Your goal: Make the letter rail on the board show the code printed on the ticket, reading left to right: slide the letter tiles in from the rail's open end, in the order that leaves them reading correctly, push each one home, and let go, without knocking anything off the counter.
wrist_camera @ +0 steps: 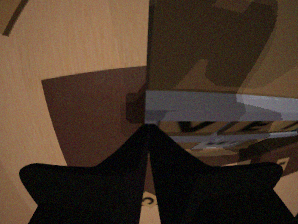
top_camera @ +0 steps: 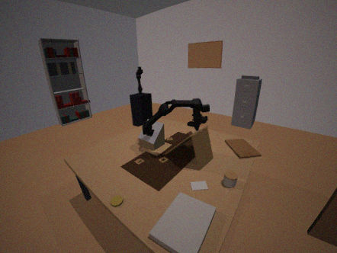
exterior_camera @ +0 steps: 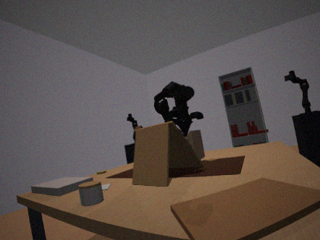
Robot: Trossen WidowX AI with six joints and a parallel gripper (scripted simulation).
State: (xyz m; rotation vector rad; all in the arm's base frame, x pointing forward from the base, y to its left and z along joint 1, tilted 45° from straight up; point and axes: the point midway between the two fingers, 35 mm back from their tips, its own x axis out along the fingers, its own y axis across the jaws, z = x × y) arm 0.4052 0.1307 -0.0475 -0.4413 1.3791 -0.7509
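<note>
I've got the pincer (wrist_camera: 148,163) squeezed together on nothing, hovering above the top edge of the sloped board (top_camera: 201,150). On my wrist view the grey letter rail (wrist_camera: 200,106) runs just ahead, dark letters beneath it, too blurred to read. Three tiles (top_camera: 139,161) lie on the dark mat (top_camera: 152,173). The white ticket (top_camera: 199,185) lies on the surface (top_camera: 107,168) by the canister (top_camera: 229,179).

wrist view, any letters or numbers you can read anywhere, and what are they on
Dark letters on the rail of the sloped board: cut off and blurred, unreadable now.
White ticket on the counter: print too small to read.
Three letter tiles on the dark mat: one mark partly hidden, like a C; the others too small.
Nothing else carries text.
</note>
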